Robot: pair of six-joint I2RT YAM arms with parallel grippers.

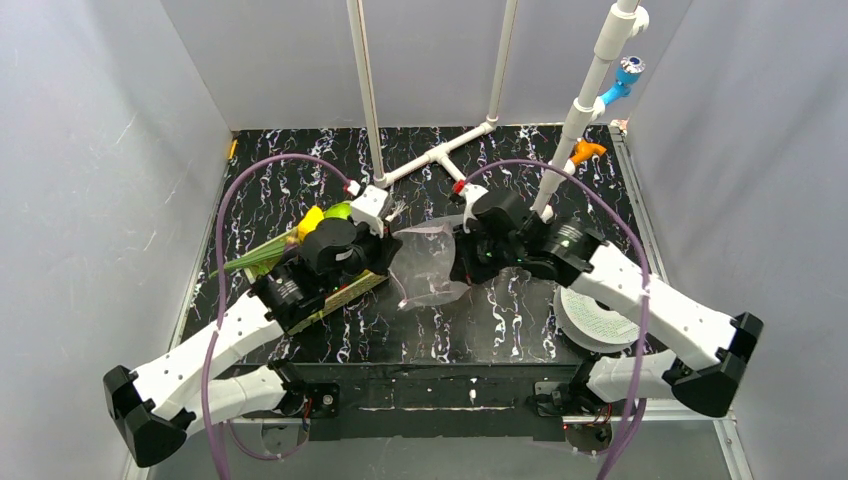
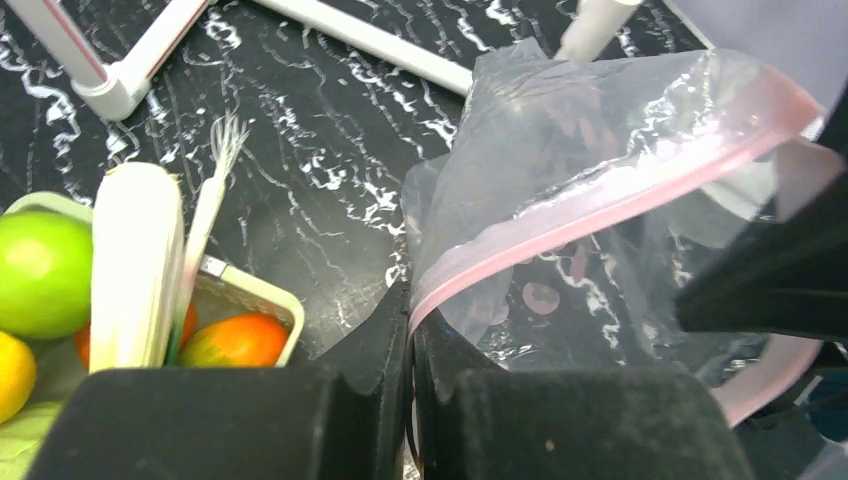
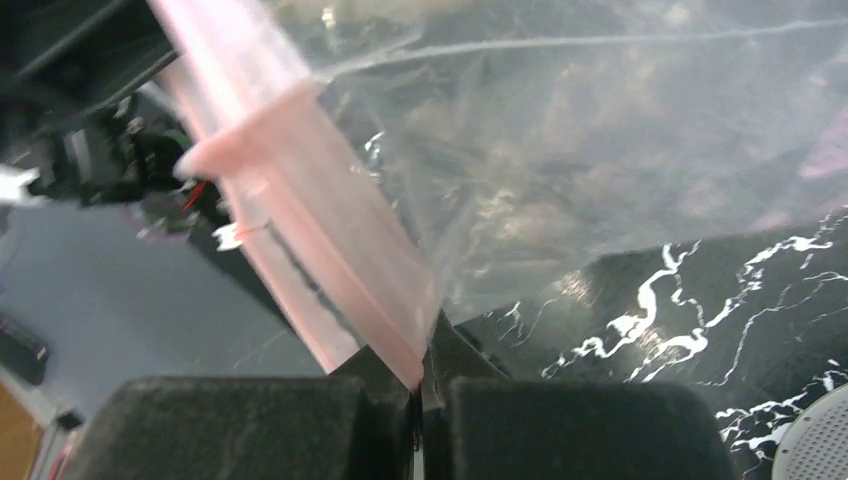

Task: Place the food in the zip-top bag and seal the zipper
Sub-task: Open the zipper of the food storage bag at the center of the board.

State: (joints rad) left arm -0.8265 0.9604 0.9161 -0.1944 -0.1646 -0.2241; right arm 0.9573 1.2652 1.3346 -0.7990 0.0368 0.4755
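The clear bag (image 1: 430,265) is held between the two arms over the middle of the black marbled table (image 1: 480,330), its thin film crumpled, see-through and faintly dotted. The food lies outside it in the basket (image 1: 352,290) under the left arm: a green apple (image 2: 40,275), a white leek (image 2: 135,260), an orange-red piece (image 2: 235,340) and a yellow one (image 2: 12,372). The pink zipper (image 2: 600,195) edges the bag's mouth; the left gripper (image 2: 411,325) is clamped on one side of it and the right gripper (image 3: 422,372) pinches the opposite side.
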